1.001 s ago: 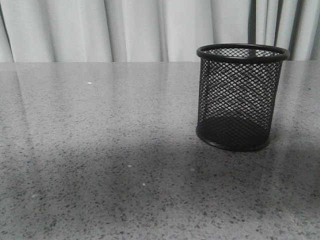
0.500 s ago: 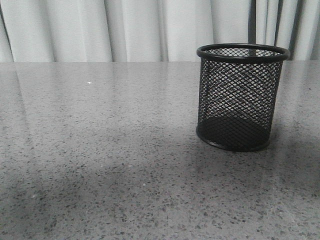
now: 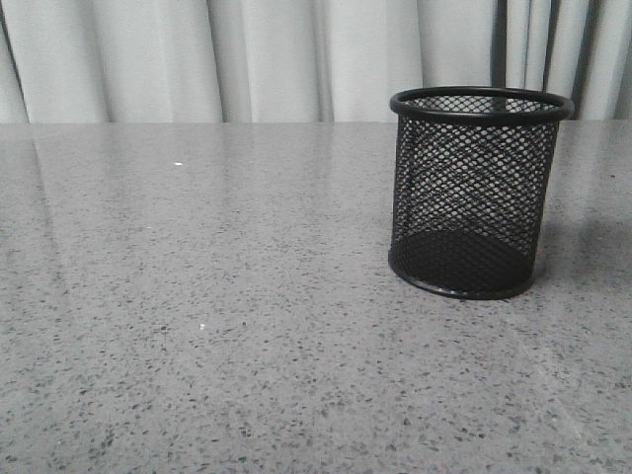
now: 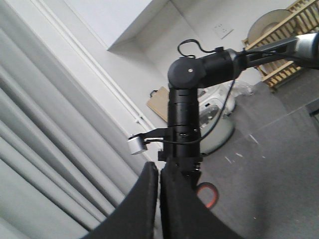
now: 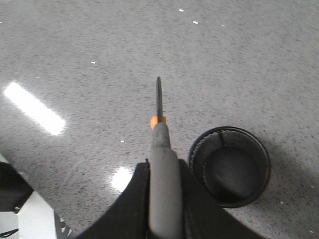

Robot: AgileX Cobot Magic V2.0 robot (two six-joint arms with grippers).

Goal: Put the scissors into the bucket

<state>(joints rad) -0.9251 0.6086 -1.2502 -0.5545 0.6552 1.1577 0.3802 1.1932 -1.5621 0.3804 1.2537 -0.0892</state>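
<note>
The bucket (image 3: 474, 188), a black wire-mesh cup, stands upright and empty on the right of the grey table. No gripper shows in the front view. In the right wrist view my right gripper (image 5: 162, 167) is shut on the grey handle of the scissors (image 5: 158, 99). It is high above the table with the slim blades pointing down. The bucket (image 5: 198, 149) lies below, just to the side of the blades. My left gripper (image 4: 159, 167) is shut and empty, raised, looking at the right arm (image 4: 185, 104). An orange-lined handle loop of the scissors (image 4: 209, 194) shows under that arm.
The speckled grey table (image 3: 197, 296) runs back to pale curtains (image 3: 247, 59). Bright light patches (image 5: 35, 109) lie on the table under the right arm.
The dark shadow across the front of the table has withdrawn and is gone. The bucket has not moved.
</note>
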